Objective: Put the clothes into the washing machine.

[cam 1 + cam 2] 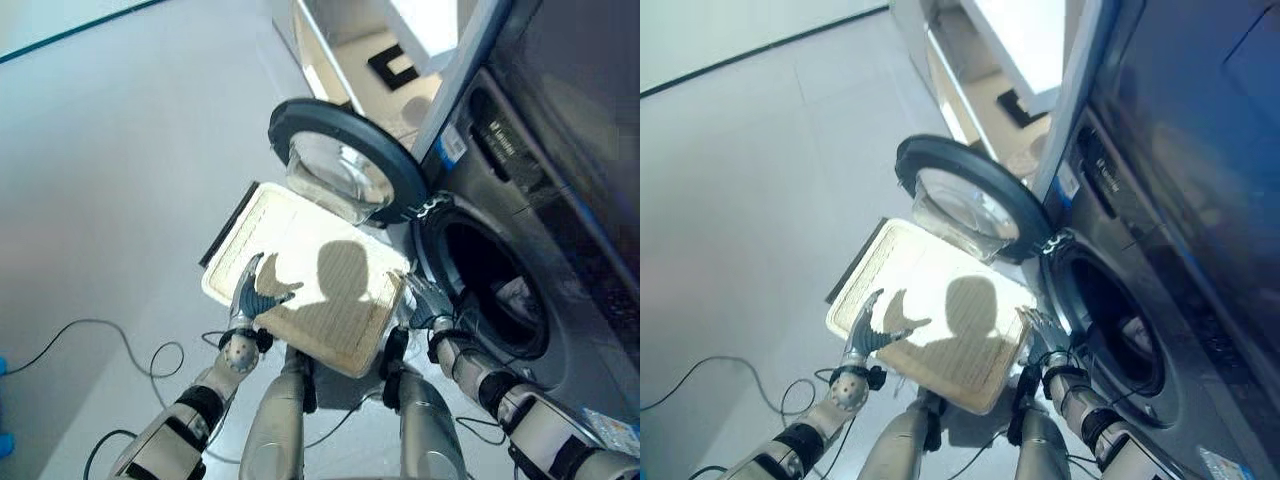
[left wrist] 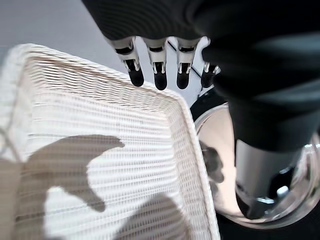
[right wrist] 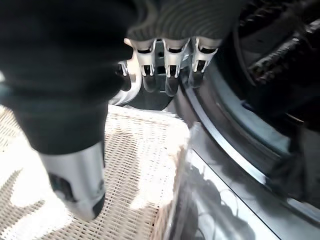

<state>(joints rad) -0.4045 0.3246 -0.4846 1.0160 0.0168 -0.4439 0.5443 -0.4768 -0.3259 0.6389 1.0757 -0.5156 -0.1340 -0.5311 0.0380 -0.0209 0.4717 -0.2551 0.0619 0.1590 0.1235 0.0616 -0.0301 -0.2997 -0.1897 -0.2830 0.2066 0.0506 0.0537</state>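
Lying inside the washing machine [image 1: 560, 200] drum, clothes [image 1: 515, 296] sit beyond the right hand [image 1: 425, 297] — fingers spread, like the left hand [image 1: 250, 290]

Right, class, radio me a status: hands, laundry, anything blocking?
Both hands open, left hand and right hand at the white wicker basket. Some clothes inside drum. Washer door open above basket; nothing blocking.

No legible text; washing machine [image 1: 520, 150] labels unreadable.
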